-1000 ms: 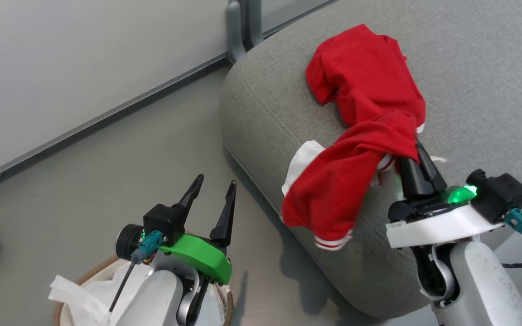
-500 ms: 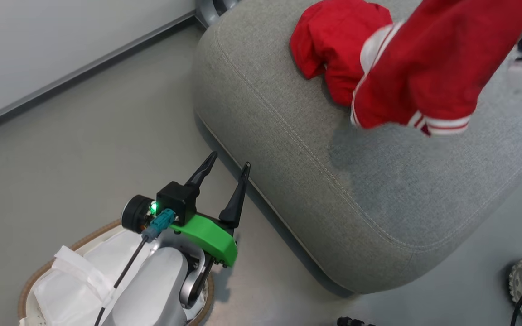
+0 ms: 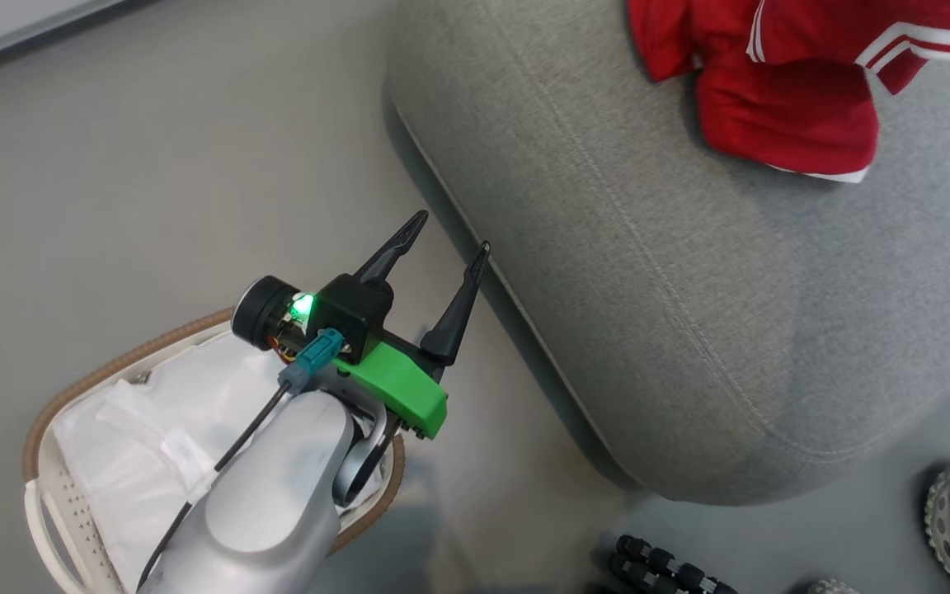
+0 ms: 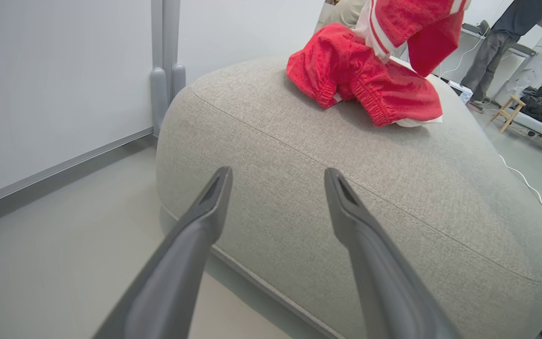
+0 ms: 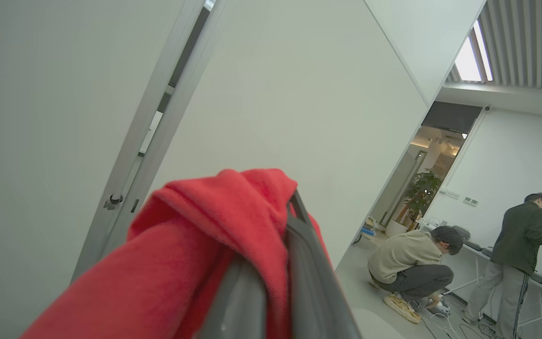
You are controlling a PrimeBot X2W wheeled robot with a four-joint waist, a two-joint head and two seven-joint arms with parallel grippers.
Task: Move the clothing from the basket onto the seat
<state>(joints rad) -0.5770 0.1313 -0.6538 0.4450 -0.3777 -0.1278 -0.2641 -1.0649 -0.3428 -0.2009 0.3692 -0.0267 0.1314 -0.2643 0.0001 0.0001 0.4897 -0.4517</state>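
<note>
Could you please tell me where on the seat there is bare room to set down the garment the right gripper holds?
The broad grey stretch of the seat between its near rounded edge and the red pile lies bare. The far part is crowded: the pile lies there, with the held garment hanging above it.

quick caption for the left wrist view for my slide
Open left gripper faces the grey seat, where red clothing lies heaped while another red garment hangs above it.
</note>
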